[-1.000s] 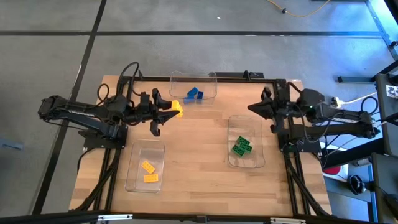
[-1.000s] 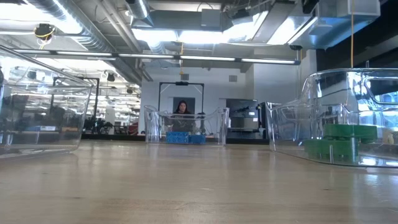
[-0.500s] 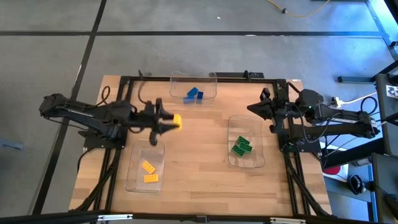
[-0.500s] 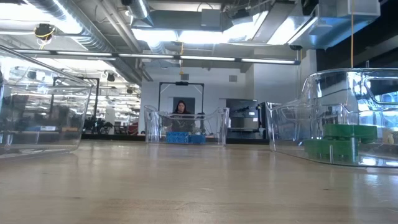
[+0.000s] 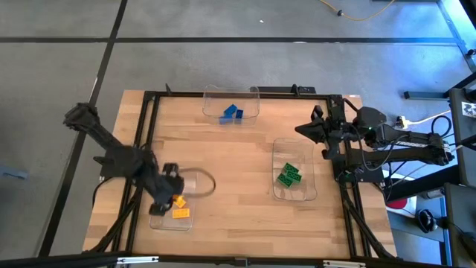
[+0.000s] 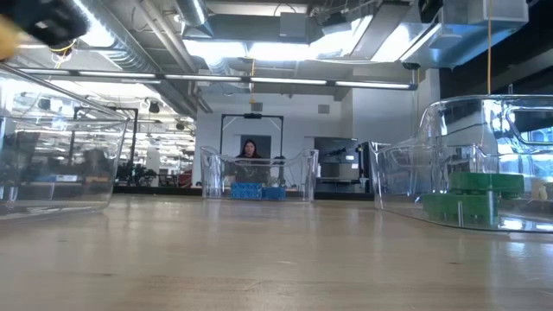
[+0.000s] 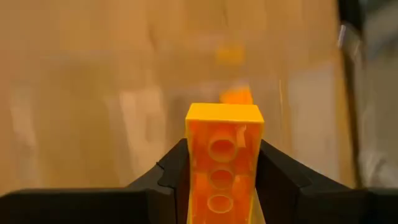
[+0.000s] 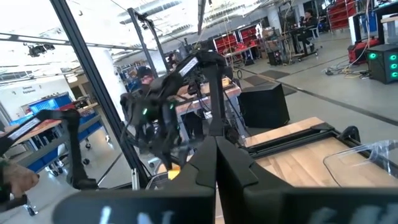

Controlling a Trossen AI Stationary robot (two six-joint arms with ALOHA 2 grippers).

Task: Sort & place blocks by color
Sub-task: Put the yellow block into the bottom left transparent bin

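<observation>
My left gripper (image 5: 169, 195) hangs over the clear near-left tray (image 5: 195, 181), tipped steeply down and shut on an orange-yellow block (image 7: 222, 155). The low view shows the gripper as a blur at the top left (image 6: 47, 19). Two orange-yellow blocks (image 5: 180, 213) lie in that tray. Blue blocks (image 5: 231, 113) lie in the far tray (image 5: 253, 92). Green blocks (image 5: 288, 176) lie in the right tray (image 5: 306, 195). My right gripper (image 5: 300, 128) waits shut above the table's right side, roughly level. My left gripper pinches the orange-yellow block by its two long sides (image 7: 191, 163) between its two fingers (image 7: 168, 180). The block lies along the fingers, its hollow underside toward the wrist camera and one end sticking out past the fingertips. The fingers slant steeply down. The block is lifted clear above the tray.
A black frame (image 5: 223, 93) runs round the wooden table (image 5: 238, 208). The three clear trays stand at the near left, far middle and right. A person (image 6: 251, 155) sits in the room beyond the far edge.
My left gripper has swung from beside the far tray toward the table's near left, dropped lower and tipped from about level to steeply downward, ending over the near-left tray. The orange-yellow block has stayed between its fingers.
</observation>
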